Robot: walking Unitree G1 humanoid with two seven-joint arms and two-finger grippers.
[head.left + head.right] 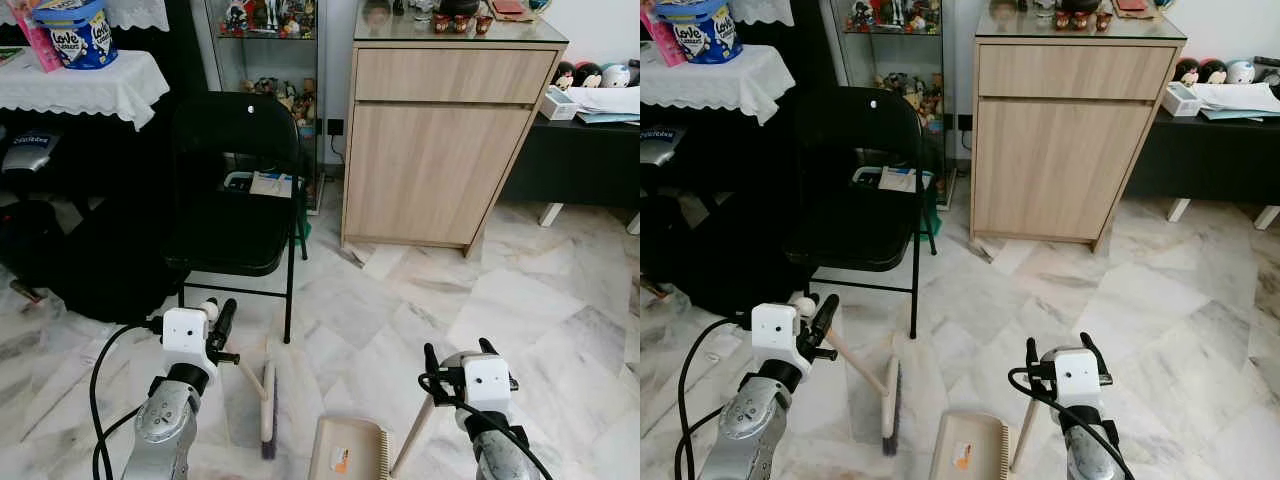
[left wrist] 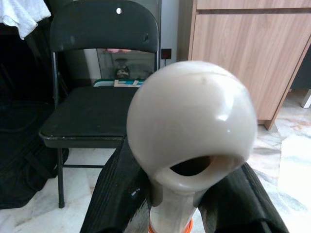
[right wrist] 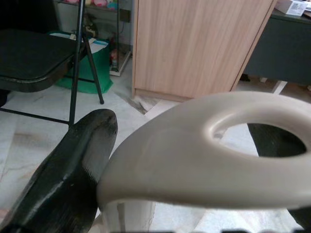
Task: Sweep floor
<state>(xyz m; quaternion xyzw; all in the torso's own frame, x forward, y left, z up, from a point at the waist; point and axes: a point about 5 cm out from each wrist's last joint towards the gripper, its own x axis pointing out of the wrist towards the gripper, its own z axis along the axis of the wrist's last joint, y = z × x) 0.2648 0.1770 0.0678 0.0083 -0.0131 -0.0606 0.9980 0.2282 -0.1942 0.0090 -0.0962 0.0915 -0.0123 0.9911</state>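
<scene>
One tool is held at this moment, by the left arm, above a floor point(image 1: 520, 300) of pale marble tiles with grey veins. The left gripper point(image 1: 222, 325) is closed on the upper end of the broom handle point(image 1: 248, 377); in the left wrist view the rounded cream knob point(image 2: 192, 119) of the handle is seen between the two black fingers point(image 2: 114, 194), which press on the stem just below it. From the gripper the handle slopes down toward the robot's right, and the broom head point(image 1: 268, 408) with its dark bristles is seen on the floor, just beside the dustpan point(image 1: 348, 450). The dustpan (beige, with a small orange label and a row of comb teeth on one edge) lies flat on the tiles between the two arms. Its long handle point(image 1: 412, 435) rises at a slant to the right gripper point(image 1: 460, 358), whose fingers are open around the looped grip point(image 3: 218, 160), as is shown in the right wrist view, where one black finger point(image 3: 73, 170) lies against the cream loop. Behind the tools a black folding chair point(image 1: 235, 200) is standing, and to the robot's right of it a wooden cabinet point(image 1: 440, 140) with a glass top. A counter point(image 1: 80, 85) covered by a white lace cloth, with a blue tub point(image 1: 78, 32) on it, is seen at the far left.
</scene>
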